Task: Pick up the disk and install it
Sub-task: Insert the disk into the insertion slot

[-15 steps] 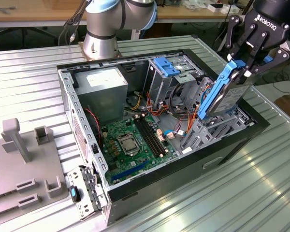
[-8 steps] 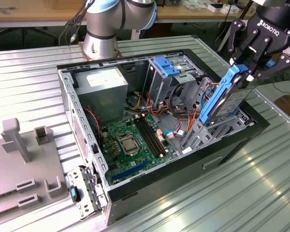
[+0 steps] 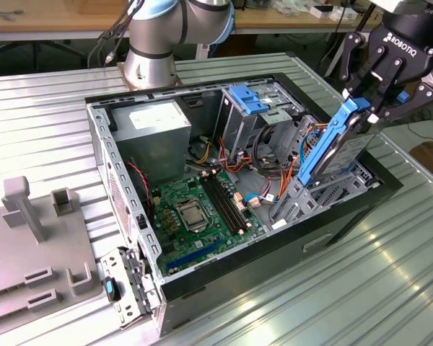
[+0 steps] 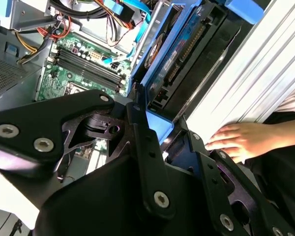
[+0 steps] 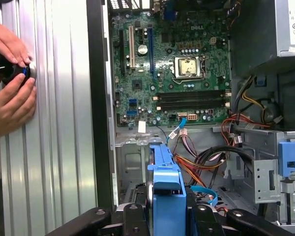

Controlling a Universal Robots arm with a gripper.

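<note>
Nearest: ribbed metal table (image 3: 361, 288), bare along the front and toward the exterior view's right. A grey fixture (image 3: 29, 231) sits at the exterior view's left, apart from the case.

Open computer case (image 3: 274, 263) lies on its side with a black rim on all sides but the exterior view's left. The motherboard (image 3: 195, 209) lies flat in the floor. Loose cables (image 3: 263, 169) crowd just beside the bay.

The disk (image 3: 339, 148) stands tilted, lower end down in the bay near the case rim, upper end above the rim. The gripper (image 3: 368, 108) is clamped on its blue top rail.

Beyond: drive cage (image 3: 249, 108), power supply (image 3: 155, 122), robot base (image 3: 150, 61), wooden bench (image 3: 50, 21).

In the first wrist view, a person's hands (image 5: 10, 93) rest on the table outside the case wall, around a black round object (image 5: 7, 69).
</note>
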